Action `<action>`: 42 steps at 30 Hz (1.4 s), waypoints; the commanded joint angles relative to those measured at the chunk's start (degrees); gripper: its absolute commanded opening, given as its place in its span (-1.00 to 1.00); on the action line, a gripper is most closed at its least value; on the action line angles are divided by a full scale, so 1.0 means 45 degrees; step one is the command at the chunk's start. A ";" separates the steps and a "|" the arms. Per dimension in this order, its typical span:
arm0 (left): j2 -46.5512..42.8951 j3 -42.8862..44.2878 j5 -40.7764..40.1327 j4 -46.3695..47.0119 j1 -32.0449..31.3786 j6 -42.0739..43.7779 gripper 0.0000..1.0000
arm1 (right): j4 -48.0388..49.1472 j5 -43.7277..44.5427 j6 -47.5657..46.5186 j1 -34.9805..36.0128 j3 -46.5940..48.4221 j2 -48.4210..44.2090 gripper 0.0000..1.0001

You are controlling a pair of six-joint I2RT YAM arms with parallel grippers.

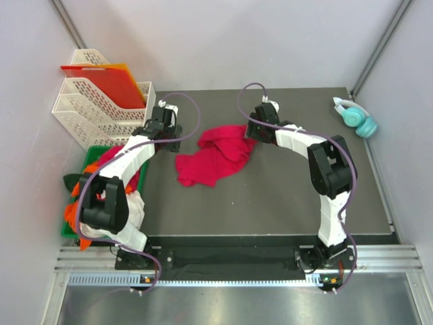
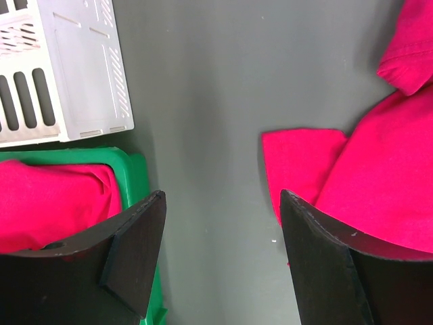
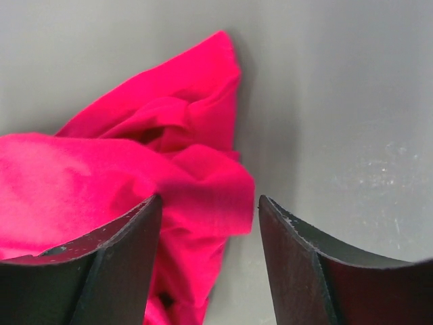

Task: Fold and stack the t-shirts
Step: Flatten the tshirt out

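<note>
A crimson-red t-shirt (image 1: 215, 156) lies crumpled in the middle of the dark mat (image 1: 270, 196). My right gripper (image 1: 254, 130) hovers at its far right edge. In the right wrist view this gripper (image 3: 210, 200) is open, and a fold of the shirt (image 3: 135, 169) lies between its fingers without being pinched. My left gripper (image 1: 165, 133) is left of the shirt and open (image 2: 222, 196) over bare mat, with the shirt's edge (image 2: 365, 183) beside its right finger. More t-shirts, orange, white and pinkish-red (image 1: 139, 203), are heaped in the green bin (image 1: 90, 154).
White mesh trays (image 1: 95, 108) holding a flat red-orange sheet (image 1: 108, 78) stand at the back left, close to the left gripper. Teal headphones (image 1: 355, 116) lie at the back right. The bin's green rim (image 2: 135, 176) and a pinkish-red shirt (image 2: 54, 203) sit under the left finger.
</note>
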 commanded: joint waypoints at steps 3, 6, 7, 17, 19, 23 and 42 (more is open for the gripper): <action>-0.0070 -0.0213 -0.0159 0.0418 0.0054 0.0050 0.45 | 0.1077 0.1263 -0.0859 0.0369 -0.0286 -0.0654 0.22; -0.0090 -0.0311 -0.0101 0.0535 0.0054 0.0031 0.46 | 0.0826 0.2300 -0.2578 0.1248 0.0451 -0.1165 0.32; -0.0071 -0.0330 -0.0062 0.0593 0.0054 0.0011 0.45 | 0.0496 0.2515 -0.3027 0.1504 0.0707 -0.1184 0.34; -0.0148 -0.0349 0.0075 0.0691 0.0054 -0.0047 0.45 | -0.0347 0.3279 -0.5044 0.3069 0.2408 -0.0579 0.40; -0.0284 -0.0427 0.0114 0.0750 0.0054 -0.0047 0.45 | -0.0347 0.3259 -0.4965 0.3069 0.2370 -0.0540 0.40; -0.0422 -0.0603 0.0114 0.0770 0.0054 -0.0028 0.45 | -0.0367 0.3337 -0.4653 0.2972 0.2350 -0.0501 0.38; -0.0500 -0.0799 0.0270 0.0809 0.0054 -0.0047 0.46 | -0.1070 0.5075 -0.5316 0.2912 0.1452 -0.0268 0.28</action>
